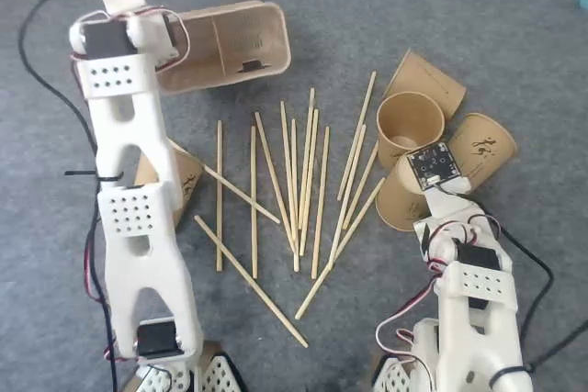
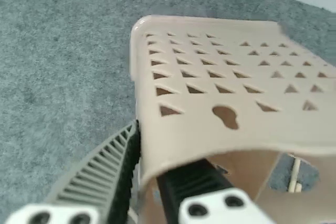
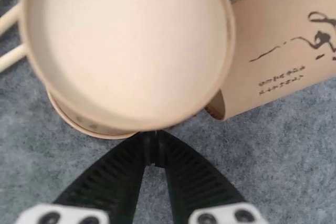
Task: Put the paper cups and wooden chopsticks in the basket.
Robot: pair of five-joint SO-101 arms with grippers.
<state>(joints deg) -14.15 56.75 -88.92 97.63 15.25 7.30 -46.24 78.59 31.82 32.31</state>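
Chopsticks point(image 1: 294, 190) lie scattered across the middle of the grey mat point(image 1: 533, 61), and the paper cups point(image 1: 409, 126) cluster at about three o'clock. None is in the basket point(image 1: 230, 43), which lies tipped on its side at eleven o'clock. Our left claw point(image 2: 147, 150) is clamped on the basket's wall, one finger inside and one outside. Our right claw point(image 3: 153, 148) is closed, tips together at a cup's rim; whether it pinches the paper we cannot tell. We judge the collecting barely begun: next, the basket wants setting upright.
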